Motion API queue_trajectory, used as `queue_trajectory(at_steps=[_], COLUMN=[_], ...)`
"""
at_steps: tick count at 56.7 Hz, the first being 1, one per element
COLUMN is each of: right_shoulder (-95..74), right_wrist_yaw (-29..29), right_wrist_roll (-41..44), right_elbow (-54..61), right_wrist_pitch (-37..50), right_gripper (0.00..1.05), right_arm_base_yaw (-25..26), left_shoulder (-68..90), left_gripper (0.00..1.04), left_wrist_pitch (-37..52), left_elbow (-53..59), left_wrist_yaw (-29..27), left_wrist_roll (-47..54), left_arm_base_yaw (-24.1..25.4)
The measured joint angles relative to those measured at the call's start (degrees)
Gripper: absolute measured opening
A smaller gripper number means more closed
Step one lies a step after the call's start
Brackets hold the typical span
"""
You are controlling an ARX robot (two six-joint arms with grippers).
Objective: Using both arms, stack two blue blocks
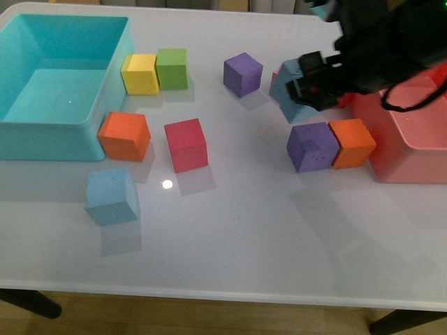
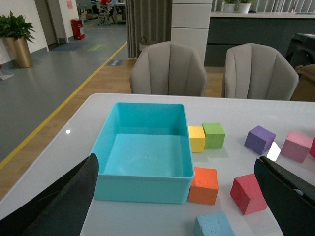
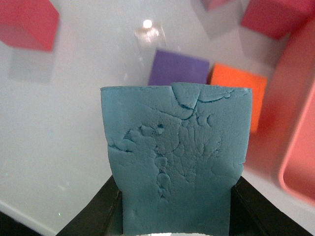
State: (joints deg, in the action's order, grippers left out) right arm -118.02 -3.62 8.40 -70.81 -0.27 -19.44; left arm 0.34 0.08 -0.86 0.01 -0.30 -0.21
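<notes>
You have no text, label, brand, number or sign that can be read in any of these views.

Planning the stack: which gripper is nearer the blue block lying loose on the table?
Left. The loose blue block sits just ahead of the open left gripper in its wrist view; the right gripper is across the table, clamping the other blue block.

Teal bin (image 2: 142,183), yellow cube (image 2: 197,138) touching green cube (image 2: 213,135) beside it, blue block (image 2: 214,226) near orange cube (image 2: 204,185)
</notes>
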Motion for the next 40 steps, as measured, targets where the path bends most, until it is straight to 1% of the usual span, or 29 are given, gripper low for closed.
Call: queue_trajectory(at_steps=[11, 14, 21, 29, 40], right_shoulder=[-13.1, -15.9, -24.7, -29.7, -35.9], right_wrist_yaw=[3.8, 4.1, 5.7, 7.3, 8.3], right_wrist_roll=[-1.5, -1.6, -3.1, -3.7, -4.6], right_elbow=[-16.5, -20.3, -34.0, -42.5, -51.2], right_wrist_pitch=[-6.4, -8.0, -13.1, -16.7, -21.4], right_gripper=[0.40, 0.40, 0.40, 0.40, 0.40], right_arm_base_yaw=[-3.7, -4.3, -6.1, -6.8, -7.3], left_shoulder=[0.0, 0.0, 0.0, 0.0, 0.0], left_gripper=[0.96, 0.96, 0.96, 0.96, 0.96], left_wrist_pitch=[0.0, 0.0, 0.0, 0.0, 0.0], left_elbow=[0.0, 0.0, 0.0, 0.0, 0.0], left_wrist_yaw=[0.0, 0.0, 0.0, 0.0, 0.0], left_wrist_roll=[0.0, 0.0, 0.0, 0.0, 0.0], left_arm_base_yaw=[0.0, 0.0, 0.0, 0.0, 0.0])
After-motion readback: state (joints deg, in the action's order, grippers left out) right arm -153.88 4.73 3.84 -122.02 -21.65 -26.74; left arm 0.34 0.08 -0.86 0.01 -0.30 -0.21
